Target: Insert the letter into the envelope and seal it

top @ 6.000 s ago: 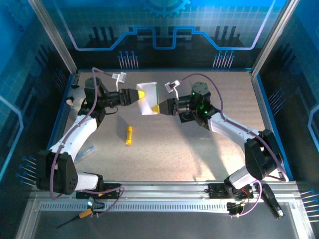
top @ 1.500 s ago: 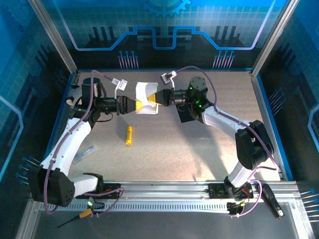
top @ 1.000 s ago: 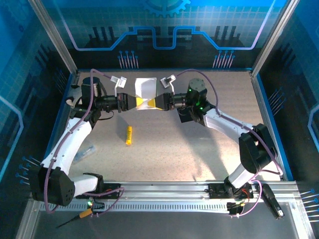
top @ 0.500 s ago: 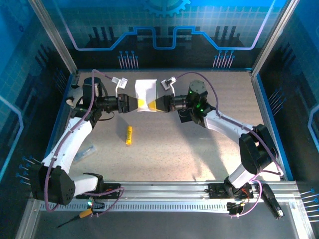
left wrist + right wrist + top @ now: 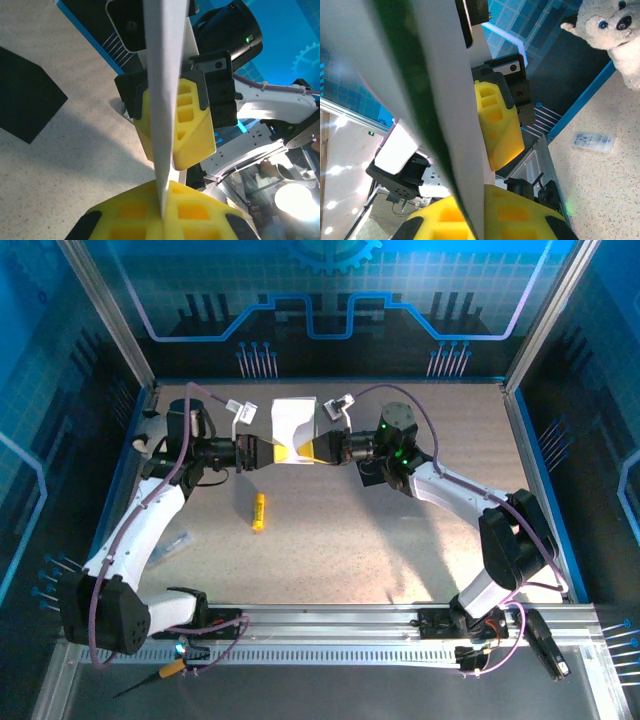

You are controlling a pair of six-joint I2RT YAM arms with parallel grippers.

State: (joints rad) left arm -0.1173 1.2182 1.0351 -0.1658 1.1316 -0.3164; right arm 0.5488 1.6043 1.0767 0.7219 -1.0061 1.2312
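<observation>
Speckled grey tabletop: white green-bordered paper letter aloft; left gripper just re-clamped it, opposite right gripper's grasp; insertion pending.

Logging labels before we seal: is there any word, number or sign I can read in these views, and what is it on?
No text is readable.
On the letter: no print can be made out.
On the yellow stick: any label is too small to read.
On the small clear packet: marks blurred, unreadable.

Letter: you've got it edge-up between both grippers, above the table.
Left gripper: 9 o'clock side.
Right gripper: 3 o'clock side.
Stick: on the table, letter's 7 o'clock.
</observation>
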